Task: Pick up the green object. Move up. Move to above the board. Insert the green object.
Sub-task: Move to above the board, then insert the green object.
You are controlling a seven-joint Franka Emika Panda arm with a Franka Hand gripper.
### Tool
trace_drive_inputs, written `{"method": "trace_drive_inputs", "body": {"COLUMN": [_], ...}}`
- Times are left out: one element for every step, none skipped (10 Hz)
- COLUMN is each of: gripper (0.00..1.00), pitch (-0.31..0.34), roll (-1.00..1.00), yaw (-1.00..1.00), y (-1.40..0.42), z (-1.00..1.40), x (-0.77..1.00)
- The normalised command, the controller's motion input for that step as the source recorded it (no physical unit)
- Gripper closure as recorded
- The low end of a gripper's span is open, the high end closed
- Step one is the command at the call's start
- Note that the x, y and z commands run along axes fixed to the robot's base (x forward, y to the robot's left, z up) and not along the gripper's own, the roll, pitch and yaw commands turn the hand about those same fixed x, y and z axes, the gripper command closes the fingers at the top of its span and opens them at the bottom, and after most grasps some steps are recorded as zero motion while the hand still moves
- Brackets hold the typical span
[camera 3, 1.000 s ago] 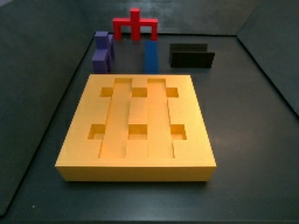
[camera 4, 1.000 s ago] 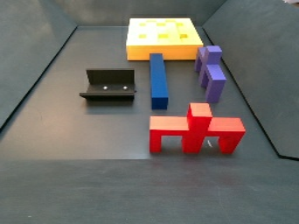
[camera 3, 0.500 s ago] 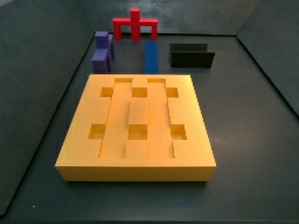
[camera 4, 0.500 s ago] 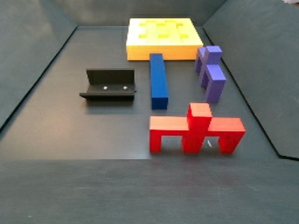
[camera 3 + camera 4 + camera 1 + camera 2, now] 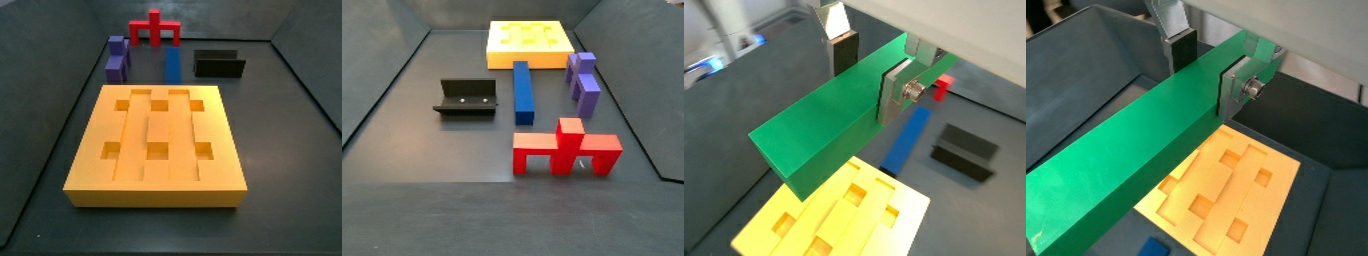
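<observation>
We hold the green object (image 5: 824, 130) in the gripper (image 5: 871, 70), high above the board (image 5: 1227, 190).
In both side views neither gripper nor green object appears; only the board (image 5: 156, 150), blue bar (image 5: 521, 91), purple block, red cross-topped block (image 5: 564, 148) and fixture (image 5: 466, 98) lie on the dark grey floor (image 5: 422, 140).

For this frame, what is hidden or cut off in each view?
- Pincer and green object: absent from both side views, so their height above the board can't be seen there.
- Green object's far end: cut off by the frame edge in a wrist view.
- Board: partly covered by the green object in both wrist views.
- Red block: mostly hidden behind the green object.
</observation>
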Motion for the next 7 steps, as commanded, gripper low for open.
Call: {"method": "trace_drive_inputs", "body": {"gripper": [1.00, 1.00, 1.00, 1.00, 1.00, 1.00, 1.00], "pitch": [0.224, 0.194, 0.167, -0.090, -0.106, -0.116, -0.107], "roll": [0.02, 0.03, 0.03, -0.20, -0.21, -0.23, -0.23], "yaw": [0.65, 0.36, 0.22, -0.02, -0.15, -0.15, -0.11], "y": [-0.03, -0.03, -0.03, -0.08, -0.16, -0.21, -0.20], "z": [0.03, 0.03, 0.03, -0.70, -0.68, -0.61, -0.60], "x": [0.07, 0.07, 0.07, -0.21, -0.30, -0.27, -0.25]}}
